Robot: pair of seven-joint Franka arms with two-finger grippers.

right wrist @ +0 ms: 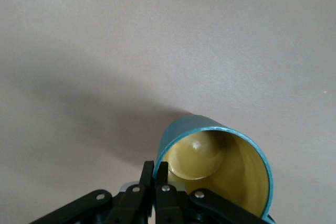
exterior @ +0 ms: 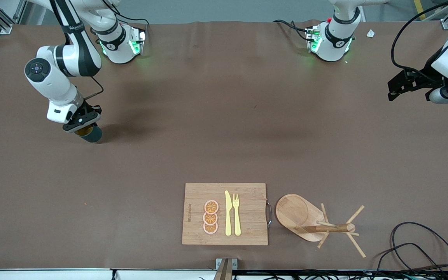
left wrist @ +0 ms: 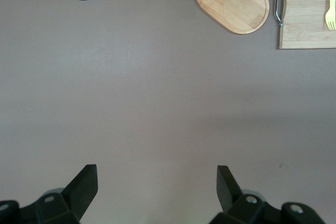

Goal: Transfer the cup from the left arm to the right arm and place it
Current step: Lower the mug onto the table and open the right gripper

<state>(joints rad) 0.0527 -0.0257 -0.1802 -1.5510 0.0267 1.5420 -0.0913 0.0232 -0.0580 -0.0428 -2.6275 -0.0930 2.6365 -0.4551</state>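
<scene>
The cup (exterior: 91,133) is a dark teal mug with a yellowish inside (right wrist: 220,166), at the right arm's end of the table. My right gripper (exterior: 84,126) is shut on its rim, one finger inside and one outside (right wrist: 156,174). The cup hangs tilted, low over the brown table; I cannot tell whether it touches the surface. Its handle is hidden. My left gripper (exterior: 392,91) waits in the air at the left arm's end of the table. It is open (left wrist: 156,182), with only bare table between its fingers.
Near the front edge lies a bamboo cutting board (exterior: 251,194) with three orange slices (exterior: 210,217), a yellow knife (exterior: 228,213) and a yellow fork (exterior: 236,214). Beside it a wooden mug stand (exterior: 301,217) stands upright. Black cables (exterior: 414,241) loop at the front corner.
</scene>
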